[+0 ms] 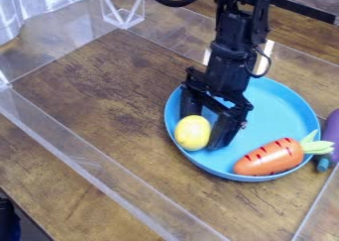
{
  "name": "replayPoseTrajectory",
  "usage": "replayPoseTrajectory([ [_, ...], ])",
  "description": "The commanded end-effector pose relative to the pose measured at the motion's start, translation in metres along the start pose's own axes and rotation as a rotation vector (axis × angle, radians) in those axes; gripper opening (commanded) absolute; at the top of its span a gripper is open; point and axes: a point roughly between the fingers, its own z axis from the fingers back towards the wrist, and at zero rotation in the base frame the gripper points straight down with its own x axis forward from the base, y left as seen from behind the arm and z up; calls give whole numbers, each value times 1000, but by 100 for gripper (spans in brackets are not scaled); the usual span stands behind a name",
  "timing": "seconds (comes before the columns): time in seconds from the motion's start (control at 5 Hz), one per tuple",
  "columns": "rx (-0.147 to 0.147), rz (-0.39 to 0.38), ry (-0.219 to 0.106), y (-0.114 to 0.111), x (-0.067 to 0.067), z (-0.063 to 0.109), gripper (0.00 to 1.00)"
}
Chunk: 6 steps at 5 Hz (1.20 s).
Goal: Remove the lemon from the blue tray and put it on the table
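The lemon (pixel 193 132) is a small yellow oval lying at the near left rim inside the blue tray (pixel 281 104). The tray is a round light-blue plate on the dark wood table (pixel 106 96). My black gripper (pixel 212 123) reaches down from the upper middle and stands open just above the lemon's right side. One fingertip hangs by the lemon's top left and the other by its right. Nothing is between the fingers. Whether a finger touches the lemon is unclear.
An orange carrot (pixel 271 157) with a green top lies in the tray's near right part. A purple object (pixel 330 132) sits at the right edge. Clear acrylic walls (pixel 93 171) run along the table's near left and back.
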Motion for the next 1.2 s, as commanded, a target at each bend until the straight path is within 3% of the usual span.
replayPoseTrajectory([
  [0.0, -3, -19, -7, -15, 7, -3, 100],
  [0.4, 0, -48, -2, -15, 6, -5, 100],
  [0.8, -10, -9, 0, 10, 3, -5, 100],
  [1.0, 1, -67, 5, 8, 5, -3, 100],
])
